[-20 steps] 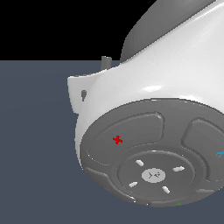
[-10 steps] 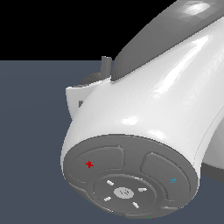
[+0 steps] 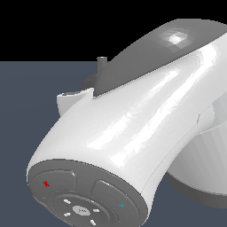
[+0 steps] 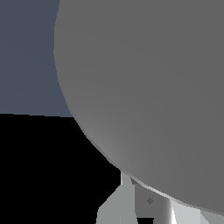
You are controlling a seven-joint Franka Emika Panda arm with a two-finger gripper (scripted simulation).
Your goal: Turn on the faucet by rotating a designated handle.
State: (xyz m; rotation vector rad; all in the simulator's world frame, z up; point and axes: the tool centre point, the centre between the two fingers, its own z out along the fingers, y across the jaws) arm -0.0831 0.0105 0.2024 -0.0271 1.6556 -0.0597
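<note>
The glossy white robot arm point(image 3: 133, 133) fills most of the exterior view and hides nearly all of the scene. Behind it a thin grey stub point(image 3: 102, 62) pokes up over a dark rounded part point(image 3: 88, 82); I cannot tell whether the stub is the handle. In the wrist view the faucet point(image 4: 148, 87) shows as a matte grey rounded body, very close and filling most of the picture. Pale grey and white parts point(image 4: 131, 203) sit at its edge. I cannot make out the gripper's fingers or their gap.
A flat blue-grey floor point(image 3: 26, 111) lies around the arm, under a black background. The arm's grey end cap point(image 3: 80, 204), with its red and blue marks, sits closest to the exterior camera.
The arm's large link has swung down and towards the exterior view's left.
</note>
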